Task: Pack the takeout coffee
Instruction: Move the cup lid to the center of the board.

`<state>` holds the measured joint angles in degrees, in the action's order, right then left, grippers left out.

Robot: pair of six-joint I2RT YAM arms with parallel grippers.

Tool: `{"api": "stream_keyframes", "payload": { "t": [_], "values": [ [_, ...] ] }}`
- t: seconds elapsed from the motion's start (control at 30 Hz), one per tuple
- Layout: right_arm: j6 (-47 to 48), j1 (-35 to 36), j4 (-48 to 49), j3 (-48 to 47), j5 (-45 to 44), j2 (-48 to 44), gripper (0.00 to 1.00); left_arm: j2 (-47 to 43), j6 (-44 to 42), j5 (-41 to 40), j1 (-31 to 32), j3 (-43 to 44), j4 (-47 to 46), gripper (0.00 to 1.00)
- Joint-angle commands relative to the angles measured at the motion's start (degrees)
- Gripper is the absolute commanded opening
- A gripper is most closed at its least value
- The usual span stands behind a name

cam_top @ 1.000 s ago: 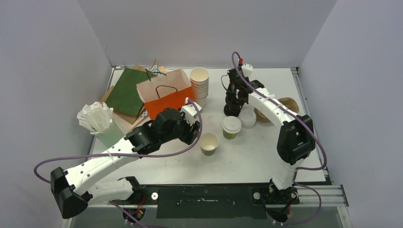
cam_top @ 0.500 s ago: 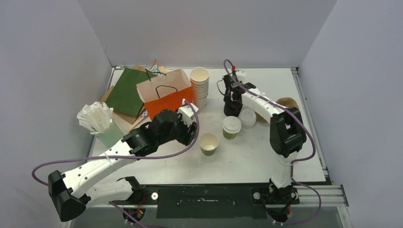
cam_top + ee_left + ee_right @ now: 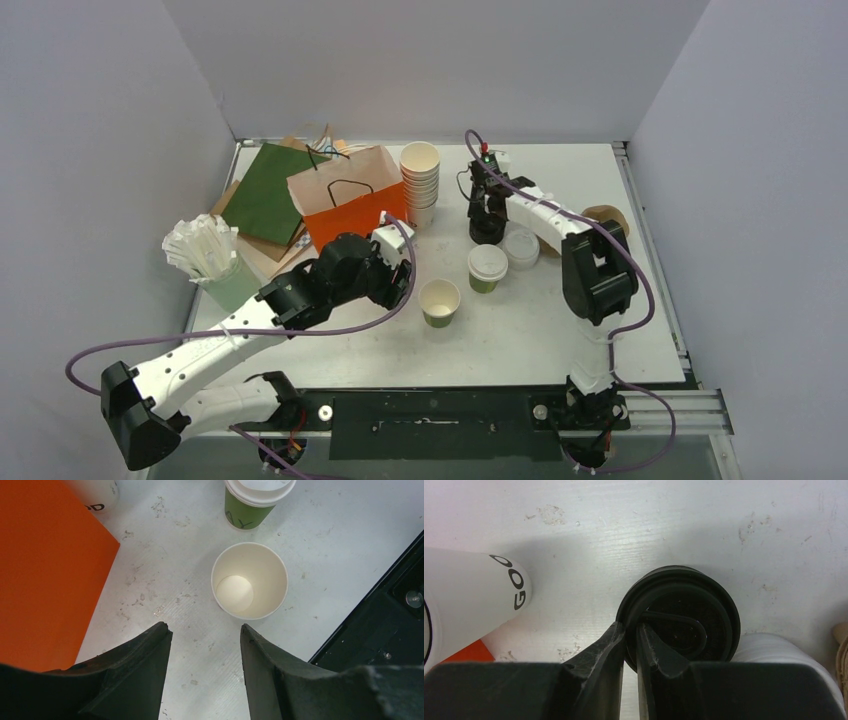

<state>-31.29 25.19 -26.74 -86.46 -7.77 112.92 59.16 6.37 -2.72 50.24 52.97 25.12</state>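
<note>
One takeout coffee (image 3: 487, 267) stands mid-table, olive-green with a white lid; the left wrist view shows it (image 3: 250, 507) at the top edge. Next to it is a lidless green cup (image 3: 440, 301), empty and white inside (image 3: 249, 580). My left gripper (image 3: 404, 282) hovers just left of that cup, open with nothing between its fingers (image 3: 204, 630). My right gripper (image 3: 487, 222) points down at a black lid (image 3: 487, 236) behind the coffee. In the right wrist view it (image 3: 630, 626) pinches the lid's (image 3: 716, 622) rim, one finger outside and one inside.
An orange paper bag (image 3: 352, 207) and a green bag (image 3: 263, 193) lie at back left. A stack of lidless white cups (image 3: 420, 180) stands beside them. White lids (image 3: 523, 248) sit right of the black lid. A bunch of straws (image 3: 203, 249) is at left, a brown item (image 3: 608, 218) at right.
The right arm has swung its elbow left while its gripper stayed at the black lid and its jaws parted slightly. The left arm has drawn back a little toward the left.
</note>
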Motion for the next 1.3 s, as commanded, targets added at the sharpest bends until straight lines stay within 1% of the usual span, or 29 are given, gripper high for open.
{"api": "stream_keyframes", "payload": {
  "t": [0.0, 0.1, 0.23, 0.43, 0.57, 0.6, 0.63, 0.7, 0.77, 0.8, 0.87, 1.0, 1.03, 1.13, 1.17, 1.27],
  "values": [
    [2.4, -0.5, 1.9, 1.1, 5.0, -2.3, 0.17, -0.8, 1.4, 1.9, -1.2, -0.5, -2.7, 0.51],
    [3.3, -0.6, 1.6, 1.9, 7.2, -3.1, 0.18, -0.7, 1.5, 2.4, -1.6, -0.1, -2.6, 0.52],
    [5.3, -0.2, 0.1, 2.7, 13.3, -3.4, 0.19, -0.5, 1.4, 2.5, -1.9, 0.6, -2.2, 0.52],
    [7.5, 0.8, 1.9, 7.0, 19.8, -8.7, 0.26, -0.4, 1.3, 2.4, -2.5, 1.1, -1.6, 0.52],
    [10.4, 1.2, 0.0, 7.2, 24.1, -10.7, 0.27, 0.2, 1.4, 2.7, -2.8, 1.2, -1.9, 0.52],
    [11.0, 1.3, -0.7, 7.1, 24.2, -11.1, 0.26, 0.4, 1.7, 2.7, -3.0, 1.0, -2.1, 0.52],
    [11.4, 1.3, -0.9, 7.4, 24.1, -11.7, 0.24, 0.7, 2.3, 2.7, -3.3, 0.8, -2.6, 0.53],
    [12.0, 1.3, -0.6, 8.1, 23.6, -12.9, 0.16, 1.5, 3.8, 5.0, -5.2, -0.3, -4.6, 0.52],
    [12.3, 1.0, -0.6, 8.2, 23.5, -13.6, 0.14, 1.9, 5.5, 7.4, -6.9, -1.6, -6.8, 0.51],
    [12.6, 0.9, -0.8, 7.9, 23.5, -13.6, 0.16, 1.9, 6.4, 7.8, -7.5, -2.2, -7.8, 0.51],
    [13.3, 1.0, -1.8, 7.2, 22.5, -13.8, 0.29, 1.6, 8.2, 7.8, -8.5, -3.6, -10.0, 0.51],
    [15.5, 1.3, -3.1, 7.7, 20.6, -17.1, 0.48, 1.2, 11.2, 8.3, -9.1, -6.2, -14.0, 0.51],
    [16.3, 1.4, -3.7, 8.0, 20.3, -17.9, 0.54, 1.4, 11.6, 8.5, -9.0, -6.7, -14.7, 0.51],
    [18.4, 2.3, -7.3, 8.2, 16.9, -19.7, 0.89, 1.9, 12.0, 8.8, -9.0, -7.3, -15.7, 0.54],
    [18.9, 2.7, -8.3, 8.4, 15.4, -20.0, 0.98, 2.0, 12.2, 8.5, -9.1, -7.3, -15.7, 0.55],
    [19.9, 4.1, -10.5, 10.0, 12.5, -22.1, 1.0, 1.9, 12.1, 7.2, -9.0, -7.0, -15.1, 0.56]
  ]
}}
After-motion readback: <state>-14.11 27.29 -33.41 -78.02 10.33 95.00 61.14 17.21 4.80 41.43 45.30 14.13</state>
